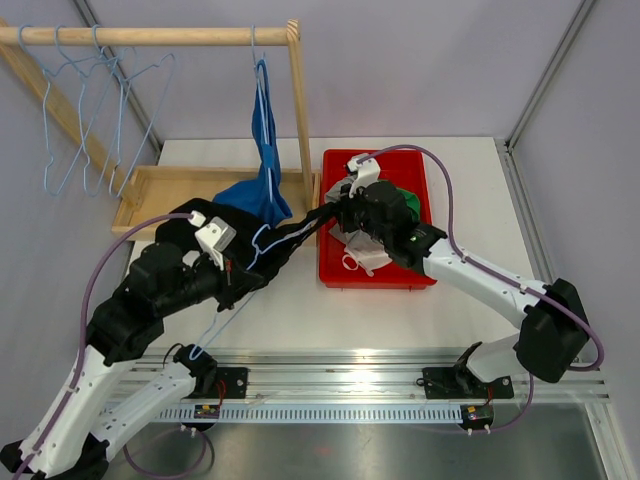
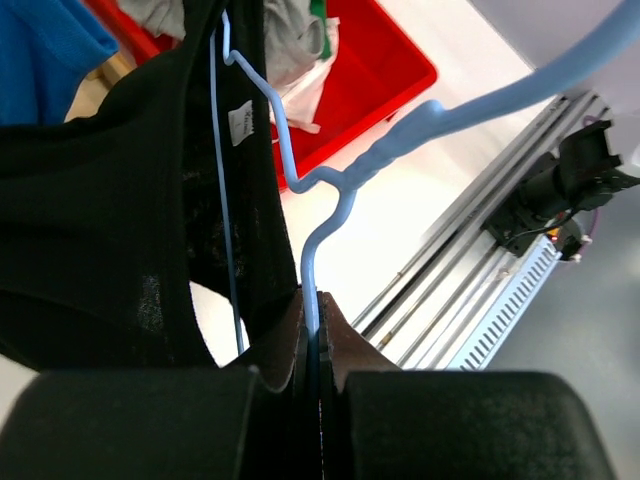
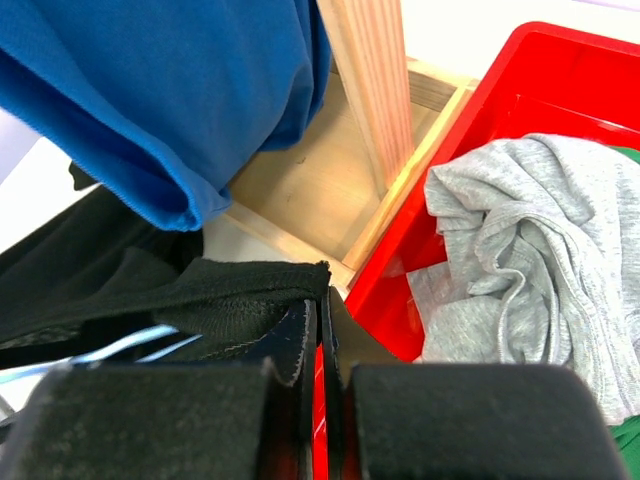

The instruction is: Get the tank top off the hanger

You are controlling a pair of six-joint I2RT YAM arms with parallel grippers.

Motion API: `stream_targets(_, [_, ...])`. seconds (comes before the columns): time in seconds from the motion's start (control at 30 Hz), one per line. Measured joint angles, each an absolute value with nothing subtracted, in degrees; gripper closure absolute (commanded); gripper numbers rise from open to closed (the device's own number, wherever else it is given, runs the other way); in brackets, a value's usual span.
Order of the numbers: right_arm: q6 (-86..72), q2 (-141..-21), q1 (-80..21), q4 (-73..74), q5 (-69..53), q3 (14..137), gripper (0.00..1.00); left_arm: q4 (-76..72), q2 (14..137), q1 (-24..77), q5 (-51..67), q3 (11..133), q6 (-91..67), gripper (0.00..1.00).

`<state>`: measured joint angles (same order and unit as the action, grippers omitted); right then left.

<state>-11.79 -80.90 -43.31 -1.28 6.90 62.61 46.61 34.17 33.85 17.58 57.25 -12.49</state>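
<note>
Two arms (image 1: 480, 275); five hangers (image 2: 311, 290); one black tank top (image 2: 90, 230); one red bin (image 1: 390, 279); one wooden rack (image 1: 300, 100).

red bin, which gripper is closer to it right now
Right. The right gripper is at the red bin's left rim, shut on the black tank top. The left gripper is further left over the table, shut on the blue hanger.
</note>
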Motion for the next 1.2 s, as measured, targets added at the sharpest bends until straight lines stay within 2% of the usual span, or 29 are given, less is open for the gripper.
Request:
stream_targets(0.37, [-11.9,-83.6,-42.6,-1.2,6.4,62.6,1.0,42.6,32.6,33.8,22.5,58.1,-15.3,1.0])
stream_targets(0.57, [-13.1,-83.7,-42.6,-2.1,5.5,61.6,1.0,35.5,30.9,33.9,22.7,57.8,-16.1,1.0])
stream_targets(0.83, [-15.7,-76.7,-43.4,-0.5,4.1,53.7,1.0,23.2,30.9,33.9,22.5,54.8,-16.1,1.0])
stream_targets(1.03, [-17.0,-66.7,-51.7,1.9,6.7,53.2,1.0,14.3,31.1,34.2,22.3,53.6,-15.6,1.0])
stream_targets(1.2, [-17.3,-64.9,-59.6,3.4,8.6,55.7,1.0,8.6,33.9,34.9,21.8,54.1,-14.3,1.0])
